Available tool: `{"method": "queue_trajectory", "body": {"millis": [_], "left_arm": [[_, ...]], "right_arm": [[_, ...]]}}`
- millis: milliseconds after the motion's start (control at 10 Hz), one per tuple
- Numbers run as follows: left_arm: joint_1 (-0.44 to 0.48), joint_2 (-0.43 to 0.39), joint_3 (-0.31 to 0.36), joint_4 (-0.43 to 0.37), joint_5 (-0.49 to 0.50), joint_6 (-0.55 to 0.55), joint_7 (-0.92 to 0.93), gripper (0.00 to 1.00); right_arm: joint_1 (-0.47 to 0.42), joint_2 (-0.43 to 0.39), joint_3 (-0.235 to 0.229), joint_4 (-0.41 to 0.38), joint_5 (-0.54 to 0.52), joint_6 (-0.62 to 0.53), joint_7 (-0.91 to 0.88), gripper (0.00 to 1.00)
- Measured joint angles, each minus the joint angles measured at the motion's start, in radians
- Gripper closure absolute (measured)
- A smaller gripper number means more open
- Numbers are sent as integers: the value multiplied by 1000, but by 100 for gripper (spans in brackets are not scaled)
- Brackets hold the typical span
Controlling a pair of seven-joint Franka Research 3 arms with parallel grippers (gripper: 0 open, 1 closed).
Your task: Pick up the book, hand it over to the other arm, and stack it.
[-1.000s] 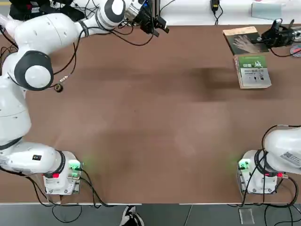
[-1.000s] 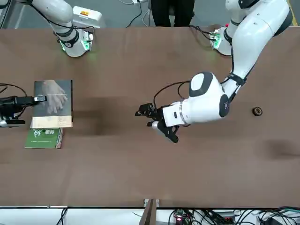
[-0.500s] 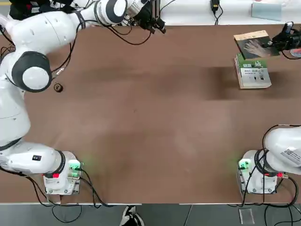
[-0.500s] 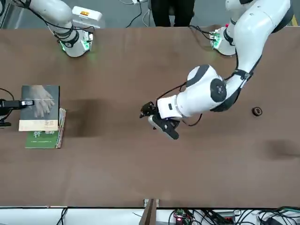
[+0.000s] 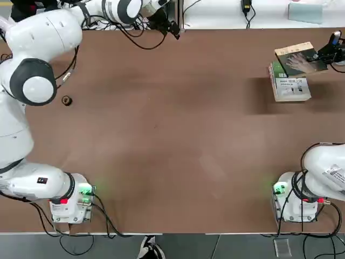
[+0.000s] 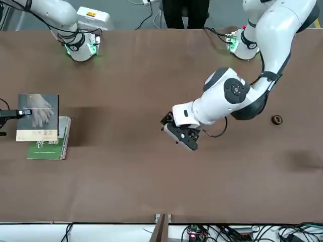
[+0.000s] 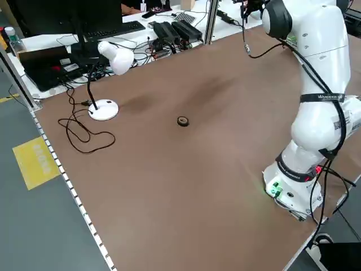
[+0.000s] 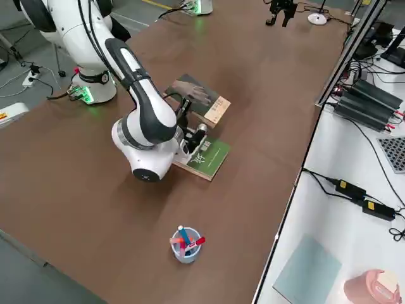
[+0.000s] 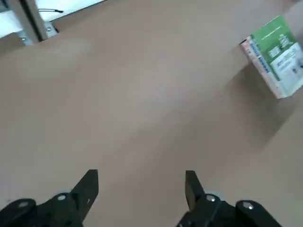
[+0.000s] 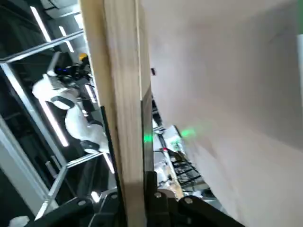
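The book (image 5: 299,58), a thin dark paperback with a pale hand on its cover, hangs at the table's far right with my right gripper (image 5: 325,54) shut on its right edge. It overlaps the thicker green-and-white book (image 5: 291,85) lying on the table; whether they touch I cannot tell. The front view shows the book (image 6: 38,116) at the left, over the green book (image 6: 48,147). In the right wrist view its tan edge (image 10: 120,94) runs up from the shut fingers. My left gripper (image 5: 171,27) stands open and empty near the far edge, left of centre, its fingers (image 9: 89,187) spread.
A small dark ring (image 5: 66,100) lies on the table's left part. A cup of pens (image 8: 185,244) stands at the far right corner. A white desk lamp (image 7: 113,56) and cables sit on the table at its left end. More cables line the far edge.
My right gripper has carried the book to the right and toward the robot, so that it now overlaps the green-and-white book. The left gripper has moved left along the far edge.
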Motion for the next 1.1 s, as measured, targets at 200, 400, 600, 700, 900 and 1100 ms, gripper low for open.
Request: {"method": "queue_trajectory", "body": {"millis": [200,400,600,700,900,1100], "left_arm": [[-1,-19,16,1,21,-6,-5,21],[-2,-48,40,1,35,-23,-27,19],[3,-64,58,-2,69,-69,-71,14],[8,-69,63,-2,96,-95,-105,14],[20,-80,64,-2,152,-153,-187,11],[21,-97,64,-2,191,-207,-245,0]], "right_arm": [[-5,20,6,51,-54,0,-7,84],[-11,39,17,101,-116,0,-34,84],[-14,55,27,141,-147,-3,-42,84],[-15,63,31,155,-151,-13,-42,84],[-15,84,44,180,-156,-34,-42,84],[-21,115,71,193,-157,-44,-43,84]]}}
